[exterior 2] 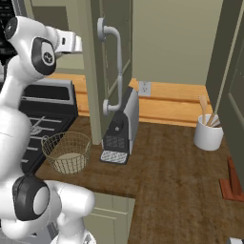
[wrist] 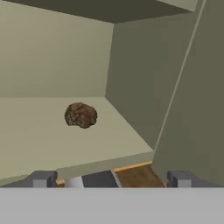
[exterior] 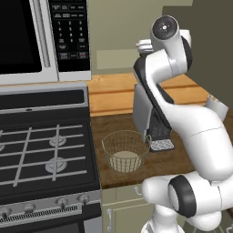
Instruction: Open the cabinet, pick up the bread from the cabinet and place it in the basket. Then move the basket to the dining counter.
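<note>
Hand view, lumpy brown bread [wrist: 81, 115] on smooth cabinet [wrist: 52, 131] shelf, gripper [wrist: 111, 179] spread wide, empty.

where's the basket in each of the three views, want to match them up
Left base view: the basket stands at lower centre on the wooden counter, just right of the stove.
Right base view: the basket stands at lower left, left of the coffee machine.
Hand view: not in it.
Shared landmark: the coffee machine stands beside the basket in both base views.

Dk-brown bread [wrist: 81, 115], tan mesh basket [exterior: 126, 150], grey-green cabinet [exterior 2: 112, 57] door.
</note>
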